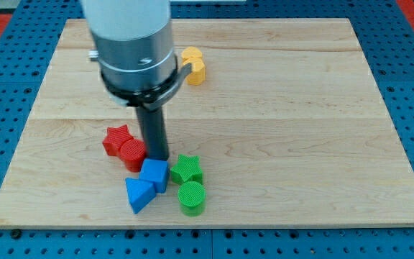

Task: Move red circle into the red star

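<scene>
The red circle lies on the wooden board, touching the red star on the star's lower right side. My tip rests on the board right next to the red circle's right edge, just above the blue cube. The dark rod rises from there into the grey arm body at the view's top.
A blue triangle sits below and left of the blue cube. A green star and a green circle lie to the tip's lower right. A yellow block sits near the view's top, partly behind the arm.
</scene>
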You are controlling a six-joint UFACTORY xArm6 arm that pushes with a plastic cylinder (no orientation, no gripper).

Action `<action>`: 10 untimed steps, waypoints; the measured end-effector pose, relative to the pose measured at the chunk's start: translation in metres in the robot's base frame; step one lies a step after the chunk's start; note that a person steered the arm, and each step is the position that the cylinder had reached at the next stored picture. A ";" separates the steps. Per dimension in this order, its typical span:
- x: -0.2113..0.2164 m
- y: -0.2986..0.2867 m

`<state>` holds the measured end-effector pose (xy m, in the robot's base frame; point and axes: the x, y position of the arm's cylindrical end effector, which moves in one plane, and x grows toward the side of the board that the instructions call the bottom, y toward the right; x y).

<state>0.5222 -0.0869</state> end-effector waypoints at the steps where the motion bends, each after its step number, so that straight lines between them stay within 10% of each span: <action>1: 0.000 -0.050; 5: 0.085 -0.145; 10: 0.009 -0.060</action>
<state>0.5312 -0.1473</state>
